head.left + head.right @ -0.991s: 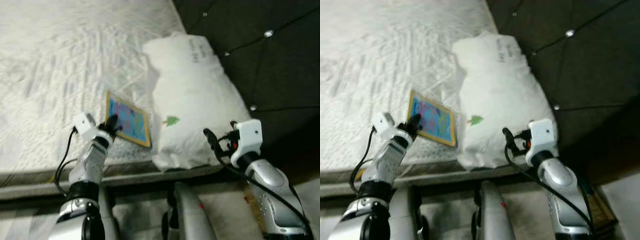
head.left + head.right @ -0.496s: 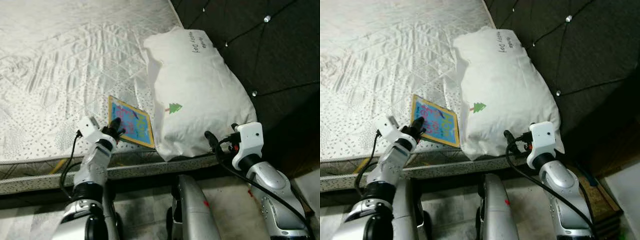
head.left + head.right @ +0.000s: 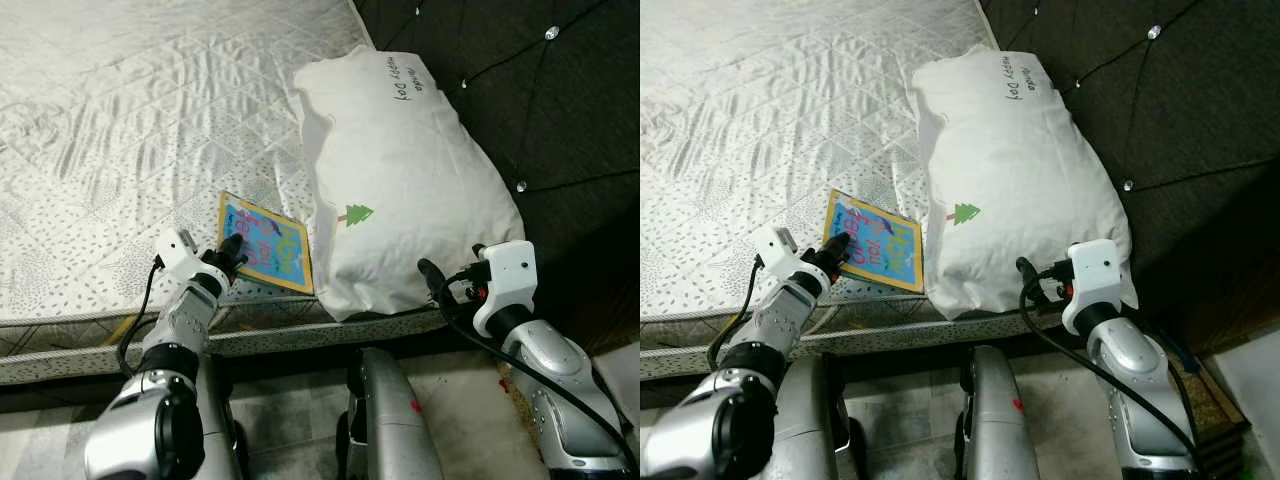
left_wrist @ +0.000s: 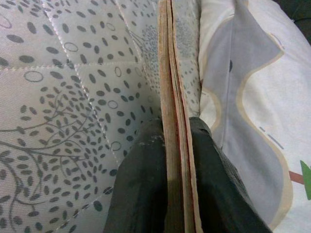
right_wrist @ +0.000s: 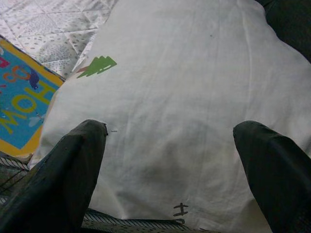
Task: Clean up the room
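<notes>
A thin blue book with a yellow border (image 3: 265, 254) is held at a tilt over the white quilted mattress (image 3: 120, 150) near its front edge, beside a white pillow (image 3: 405, 190) with a small green tree print. My left gripper (image 3: 232, 253) is shut on the book's near corner. In the left wrist view the book's edge (image 4: 172, 111) runs between the two black fingers (image 4: 141, 184). My right gripper (image 3: 432, 275) hovers at the pillow's front end, open. Its fingers (image 5: 73, 165) stand wide apart before the pillow (image 5: 184, 97).
A dark tufted headboard (image 3: 520, 90) rises to the right of the pillow. The mattress edge (image 3: 80, 345) runs along the front, with bare floor (image 3: 290, 430) below it and my own body between the arms.
The camera view has shifted slightly. My left gripper stays shut on the book's corner, and the right gripper still hovers open at the pillow's front end.
</notes>
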`<state>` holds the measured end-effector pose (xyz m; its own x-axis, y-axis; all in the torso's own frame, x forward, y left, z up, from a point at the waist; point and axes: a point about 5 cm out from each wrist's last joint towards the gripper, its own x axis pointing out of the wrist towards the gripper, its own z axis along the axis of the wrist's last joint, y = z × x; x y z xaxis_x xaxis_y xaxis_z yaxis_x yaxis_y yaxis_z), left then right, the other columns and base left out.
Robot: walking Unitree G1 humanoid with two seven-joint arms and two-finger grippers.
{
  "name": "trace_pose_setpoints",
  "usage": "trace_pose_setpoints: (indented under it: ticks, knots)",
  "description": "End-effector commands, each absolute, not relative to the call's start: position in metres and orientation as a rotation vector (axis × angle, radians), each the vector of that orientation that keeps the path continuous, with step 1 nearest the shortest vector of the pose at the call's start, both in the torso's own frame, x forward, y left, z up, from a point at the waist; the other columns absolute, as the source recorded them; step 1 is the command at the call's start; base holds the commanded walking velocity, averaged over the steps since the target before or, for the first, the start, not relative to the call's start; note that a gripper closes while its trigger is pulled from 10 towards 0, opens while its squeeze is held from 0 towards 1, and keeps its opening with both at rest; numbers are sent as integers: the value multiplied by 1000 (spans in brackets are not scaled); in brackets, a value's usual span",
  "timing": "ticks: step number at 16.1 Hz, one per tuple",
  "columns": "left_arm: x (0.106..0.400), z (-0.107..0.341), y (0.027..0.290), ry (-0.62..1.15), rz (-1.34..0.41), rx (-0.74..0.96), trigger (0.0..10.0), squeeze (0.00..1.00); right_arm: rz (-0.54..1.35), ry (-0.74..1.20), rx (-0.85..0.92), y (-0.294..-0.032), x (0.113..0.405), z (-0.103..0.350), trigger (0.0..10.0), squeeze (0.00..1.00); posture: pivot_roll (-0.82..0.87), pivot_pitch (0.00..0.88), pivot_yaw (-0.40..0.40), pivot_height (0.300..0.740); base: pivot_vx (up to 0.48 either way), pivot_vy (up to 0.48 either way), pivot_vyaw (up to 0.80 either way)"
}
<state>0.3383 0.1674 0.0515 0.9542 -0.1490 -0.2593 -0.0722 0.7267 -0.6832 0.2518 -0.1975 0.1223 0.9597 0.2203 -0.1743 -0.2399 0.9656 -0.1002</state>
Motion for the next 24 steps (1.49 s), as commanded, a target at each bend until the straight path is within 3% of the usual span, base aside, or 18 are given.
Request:
trace_pose_setpoints:
  ticks: [1, 3, 4, 5, 6, 14, 24]
  knots:
    - [332, 39, 162, 383, -39, -752, 10000, 0, 224, 155, -120, -200, 249, 126, 10000, 0, -238, 161, -92, 566, 0, 0, 0]
    - [334, 40, 166, 379, -32, -748, 10000, 0, 226, 150, -119, -199, 250, 128, 10000, 0, -246, 160, -92, 566, 0, 0, 0]
    - [336, 42, 170, 375, -25, -734, 10000, 67, 225, 149, -121, -201, 250, 129, 10000, 0, -251, 159, -92, 566, 0, 0, 0]
    - [340, 47, 177, 365, -11, -706, 10000, 741, 221, 148, -124, -202, 250, 129, 10000, 0, -254, 157, -90, 566, 0, 0, 0]
    - [341, 49, 179, 355, -6, -704, 10000, 1000, 220, 148, -125, -203, 249, 129, 10000, 0, -254, 156, -90, 566, 0, 0, 0]
    - [346, 59, 205, 314, 65, -647, 10000, 1000, 223, 143, -119, -198, 254, 129, 10000, 0, -240, 138, -86, 566, 0, 0, 0]
    - [339, 49, 212, 394, 102, -550, 10000, 1000, 235, 112, -77, -181, 268, 124, 10000, 0, -184, 92, -55, 566, 0, 0, 0]
